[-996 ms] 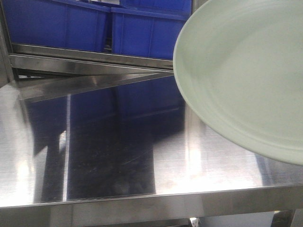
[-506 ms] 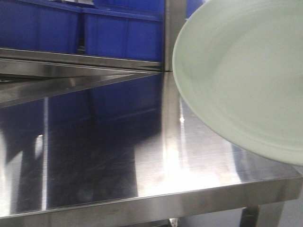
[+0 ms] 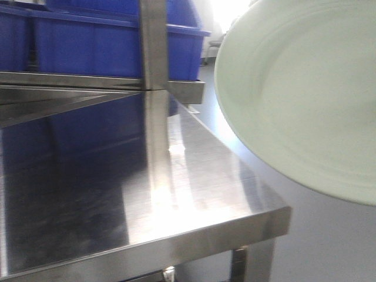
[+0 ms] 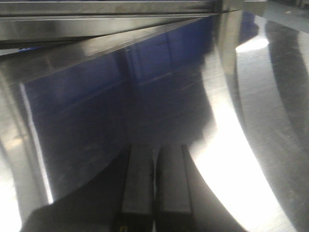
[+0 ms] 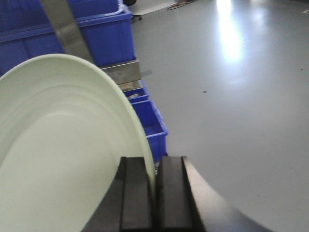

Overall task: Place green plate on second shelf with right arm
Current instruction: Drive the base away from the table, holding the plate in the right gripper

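Sage-green, the green plate (image 3: 299, 100) hung tilted beyond the front right corner of the steel shelf (image 3: 194, 194), its rim pinched in the right tool (image 5: 153, 193): carrying, I judged, not yet placing. Next it needed levelling and bringing inward past the upright post (image 3: 154, 53). Meanwhile the left tool (image 4: 154, 186) was closed and empty. Blue bins (image 3: 88, 47) stood behind, and the grey floor (image 5: 231, 96) was glossy.

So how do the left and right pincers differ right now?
The left pincer is shut on nothing; the right pincer is shut on the plate at its rim. The left pincer faces the steel shelf; the right pincer has open floor and blue bins beyond it. Both are black and shut.
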`<state>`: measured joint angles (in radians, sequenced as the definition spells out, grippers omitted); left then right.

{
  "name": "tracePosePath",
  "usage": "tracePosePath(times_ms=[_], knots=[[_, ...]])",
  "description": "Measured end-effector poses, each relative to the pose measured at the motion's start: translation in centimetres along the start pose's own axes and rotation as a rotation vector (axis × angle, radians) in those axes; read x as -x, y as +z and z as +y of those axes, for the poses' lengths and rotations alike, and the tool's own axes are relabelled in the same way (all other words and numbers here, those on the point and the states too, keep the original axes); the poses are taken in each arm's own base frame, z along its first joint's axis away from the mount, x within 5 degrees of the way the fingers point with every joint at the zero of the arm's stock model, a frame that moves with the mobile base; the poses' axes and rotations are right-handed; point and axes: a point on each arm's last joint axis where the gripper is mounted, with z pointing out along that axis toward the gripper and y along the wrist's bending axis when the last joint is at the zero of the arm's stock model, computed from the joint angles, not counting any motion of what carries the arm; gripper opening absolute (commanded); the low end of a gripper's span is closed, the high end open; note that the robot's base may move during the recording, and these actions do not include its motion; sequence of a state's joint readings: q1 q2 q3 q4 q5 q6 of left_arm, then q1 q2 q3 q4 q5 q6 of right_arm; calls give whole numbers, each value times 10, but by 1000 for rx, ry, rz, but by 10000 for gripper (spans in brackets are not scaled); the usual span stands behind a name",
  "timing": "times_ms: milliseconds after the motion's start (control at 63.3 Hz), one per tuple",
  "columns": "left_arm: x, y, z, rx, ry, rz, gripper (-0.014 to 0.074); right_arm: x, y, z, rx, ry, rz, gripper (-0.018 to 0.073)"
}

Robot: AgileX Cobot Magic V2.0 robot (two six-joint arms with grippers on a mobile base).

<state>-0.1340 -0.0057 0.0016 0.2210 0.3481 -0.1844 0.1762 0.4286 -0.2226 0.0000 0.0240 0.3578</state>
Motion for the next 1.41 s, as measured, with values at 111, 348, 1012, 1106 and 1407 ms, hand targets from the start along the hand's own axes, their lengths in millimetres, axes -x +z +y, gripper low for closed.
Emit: tracePosePath(times_ms=[111,348,1012,1106,1407], knots=[[0,0,0,0,0,0,125,0,0,0,0,0,0,54],[0,0,0,0,0,0,125,0,0,0,-2,0,-1,54],[0,0,0,0,0,0,125,0,0,0,-2,0,-1,54],[0,0,0,0,0,0,125,0,0,0,-2,0,-1,54],[0,0,0,0,0,0,125,0,0,0,-2,0,-1,54]])
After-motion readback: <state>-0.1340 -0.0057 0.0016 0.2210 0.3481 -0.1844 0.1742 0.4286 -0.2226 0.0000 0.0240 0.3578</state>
